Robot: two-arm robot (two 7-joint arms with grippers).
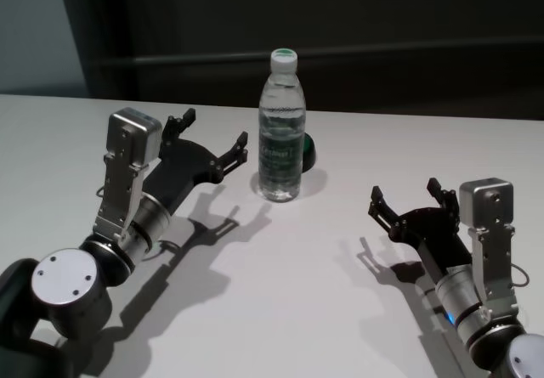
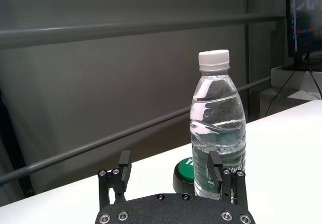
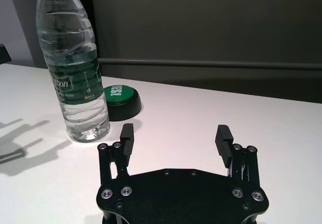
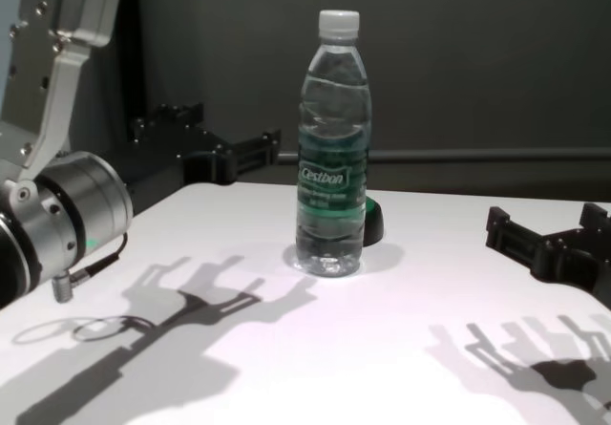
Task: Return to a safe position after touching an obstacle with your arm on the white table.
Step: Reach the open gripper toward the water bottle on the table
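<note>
The left gripper is held above the table, just left of the bottle, jaws spread wide, nothing gripped; no contact with the bottle is seen. The bottle is stood upright near the table's far middle, white cap on, green label facing forward. A dark green button is set just behind it on the right. The right gripper is held low over the table, well right of the bottle, jaws wide open and empty.
</note>
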